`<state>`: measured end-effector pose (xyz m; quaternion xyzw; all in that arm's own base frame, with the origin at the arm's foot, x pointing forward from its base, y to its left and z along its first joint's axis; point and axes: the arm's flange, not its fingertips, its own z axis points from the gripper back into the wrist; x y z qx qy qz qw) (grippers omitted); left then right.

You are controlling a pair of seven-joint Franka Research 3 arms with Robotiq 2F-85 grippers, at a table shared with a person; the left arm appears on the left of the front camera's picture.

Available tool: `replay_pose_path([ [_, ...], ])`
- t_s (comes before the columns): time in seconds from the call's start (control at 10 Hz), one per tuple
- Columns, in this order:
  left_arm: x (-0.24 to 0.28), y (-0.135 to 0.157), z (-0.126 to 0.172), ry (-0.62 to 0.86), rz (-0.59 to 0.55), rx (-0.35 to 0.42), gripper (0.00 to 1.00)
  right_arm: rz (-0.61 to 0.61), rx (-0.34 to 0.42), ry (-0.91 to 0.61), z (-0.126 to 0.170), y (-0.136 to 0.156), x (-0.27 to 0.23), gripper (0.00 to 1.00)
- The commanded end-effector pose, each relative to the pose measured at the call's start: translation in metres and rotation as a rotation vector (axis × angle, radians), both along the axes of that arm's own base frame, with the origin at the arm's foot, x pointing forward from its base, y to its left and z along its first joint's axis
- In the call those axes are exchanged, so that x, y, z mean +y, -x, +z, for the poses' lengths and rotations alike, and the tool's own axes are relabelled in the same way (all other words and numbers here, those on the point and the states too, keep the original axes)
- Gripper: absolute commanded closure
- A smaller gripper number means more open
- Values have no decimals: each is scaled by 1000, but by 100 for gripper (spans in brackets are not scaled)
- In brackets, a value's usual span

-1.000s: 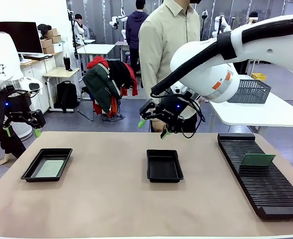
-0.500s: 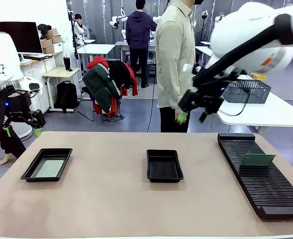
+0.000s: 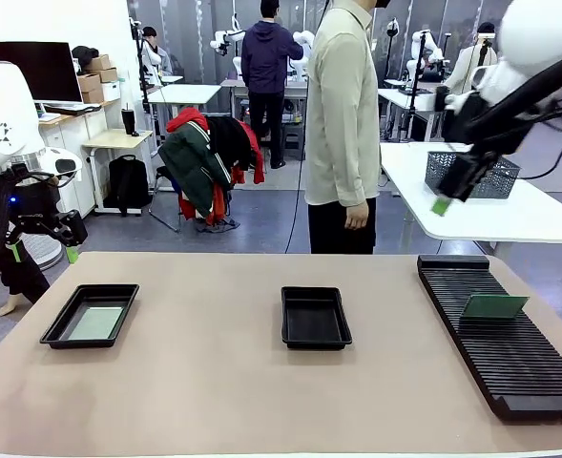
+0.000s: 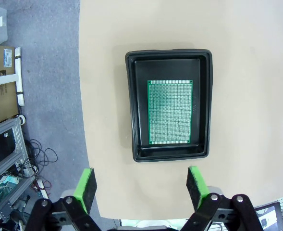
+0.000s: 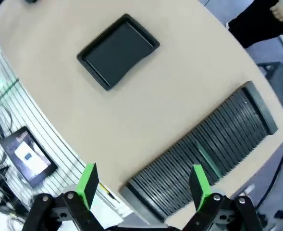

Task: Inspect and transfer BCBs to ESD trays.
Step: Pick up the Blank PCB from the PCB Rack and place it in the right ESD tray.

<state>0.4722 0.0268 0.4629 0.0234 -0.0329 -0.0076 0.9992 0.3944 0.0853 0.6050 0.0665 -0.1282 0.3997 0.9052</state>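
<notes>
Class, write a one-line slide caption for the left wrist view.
Open left gripper hovers above a black ESD tray holding one green BCB on the tan table.

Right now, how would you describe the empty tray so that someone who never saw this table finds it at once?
On the tan table, two shallow black trays lie left of a long ribbed rack. The empty tray sits near the table's middle, nearer to the rack. Its floor is bare black, while the left tray holds a green board.
</notes>
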Motion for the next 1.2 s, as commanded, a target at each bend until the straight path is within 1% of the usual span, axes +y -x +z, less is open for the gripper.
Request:
replay_pose_path([
  [0.0, 0, 0, -1, 0, 0, -5, 0, 190, 1, 69, 13, -1, -40, 0],
  [0.2, 0, 0, -1, 0, 0, -5, 0, 356, -6, 117, 23, -3, -80, 0],
  [0.4, 0, 0, -1, 0, 0, -5, 0, 461, 3, 181, 23, -7, -112, 0],
  [0.5, 0, 0, -1, 0, 0, -5, 0, 521, -8, 211, 21, -7, -126, 0],
  [0.8, 0, 0, -1, 0, 0, -5, 0, 650, -34, 244, 17, -5, -151, 0],
  [1.1, 0, 0, -1, 0, 0, -5, 0, 699, -48, 232, 13, -5, -161, 0],
])
